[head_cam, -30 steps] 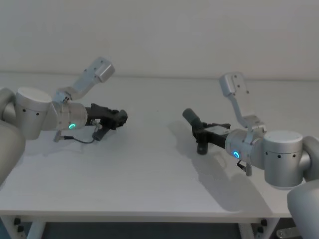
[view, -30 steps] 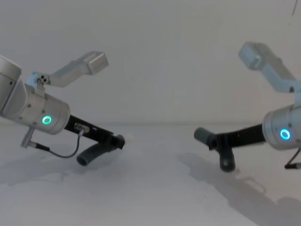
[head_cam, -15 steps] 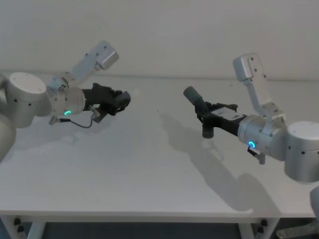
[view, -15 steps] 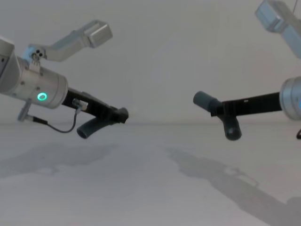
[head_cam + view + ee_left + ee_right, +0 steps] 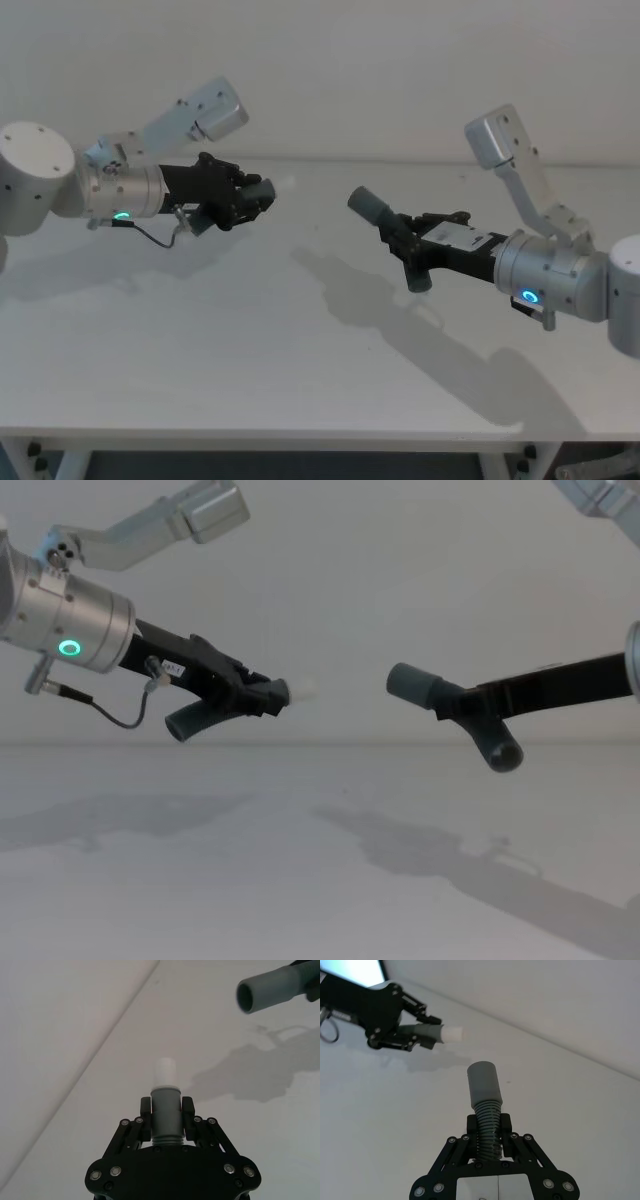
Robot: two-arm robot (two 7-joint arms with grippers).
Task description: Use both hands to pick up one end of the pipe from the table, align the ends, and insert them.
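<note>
1. The left black plastic gripper hangs above the plain white table, clenched on a dark grey bent ribbed tube piece whose white-tipped end points toward the right arm.
2. The right black plastic gripper, also aloft, grasps the ribbed middle of a second dark grey bent tube piece.
3. Its wide smooth cuff faces that white tip; the two ends are apart.

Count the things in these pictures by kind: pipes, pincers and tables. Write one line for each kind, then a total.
Pipes: 2, the left pipe and the right pipe, both held off the table.
Pincers: 2, the left pincer shut on the left pipe and the right pincer shut on the right pipe.
Tables: 1, the table.
Total: 5
</note>
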